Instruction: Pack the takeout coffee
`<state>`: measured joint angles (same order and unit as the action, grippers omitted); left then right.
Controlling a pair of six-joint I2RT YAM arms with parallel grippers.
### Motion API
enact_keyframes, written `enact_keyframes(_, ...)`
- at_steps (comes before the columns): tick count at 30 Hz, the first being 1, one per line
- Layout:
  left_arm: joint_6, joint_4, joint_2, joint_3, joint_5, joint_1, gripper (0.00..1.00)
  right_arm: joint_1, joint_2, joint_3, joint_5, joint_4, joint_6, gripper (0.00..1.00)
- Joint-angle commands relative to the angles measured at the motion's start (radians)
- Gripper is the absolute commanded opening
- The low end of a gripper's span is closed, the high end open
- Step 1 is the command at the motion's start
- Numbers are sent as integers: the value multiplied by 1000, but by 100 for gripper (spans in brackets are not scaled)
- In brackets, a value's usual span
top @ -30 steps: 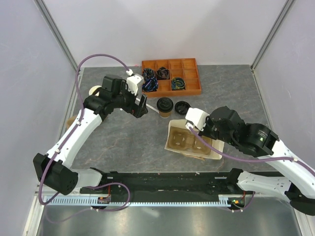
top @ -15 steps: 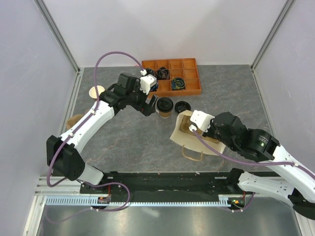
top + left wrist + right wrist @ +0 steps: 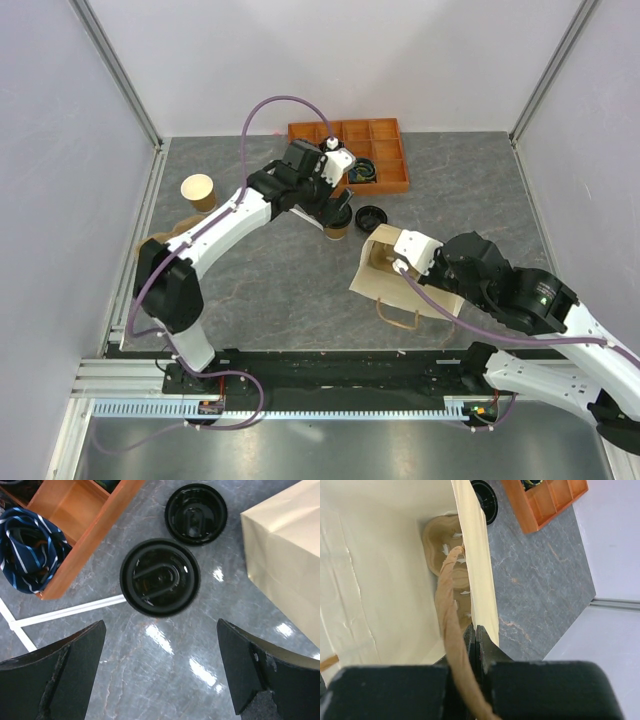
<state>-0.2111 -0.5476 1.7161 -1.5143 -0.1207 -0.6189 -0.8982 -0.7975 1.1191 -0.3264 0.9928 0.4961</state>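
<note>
The takeout coffee (image 3: 160, 577), upright on the worktop (image 3: 150, 680) between the orange tray (image 3: 95, 530) and the paper bag (image 3: 285, 570), is faced by the wide-open left jaws and, judged light and crushable, is best clasped gently across its paper wall, while the bag's rim is pinched by the right jaws.

Takeout coffee (image 3: 160, 577), black lid on, standing upright

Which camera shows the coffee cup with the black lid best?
Left wrist view: the coffee cup shows whole, lid up, under the open left claw. In the top view the left arm covers part of it. The right wrist view shows mainly the bag.
</note>
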Motion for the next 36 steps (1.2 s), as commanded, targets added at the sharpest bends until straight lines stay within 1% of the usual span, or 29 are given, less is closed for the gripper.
enact_keyframes(1, -43, 0, 59, -81, 53, -16, 100, 22, 14, -10, 21, 26, -39, 0)
enact_keyframes(6, -36, -25, 129, -139, 53, -22, 100, 25, 7, -16, 32, 33, -44, 0)
enact_keyframes(12, -33, -32, 184, -172, 73, -25, 100, 25, -3, -21, 41, 23, -45, 0)
enact_keyframes(27, -73, -29, 250, -196, 81, -39, 100, 25, -12, -24, 49, 27, -51, 0)
enact_keyframes(36, -93, -29, 283, -210, 82, -45, 94, 25, -9, -22, 52, 27, -54, 0)
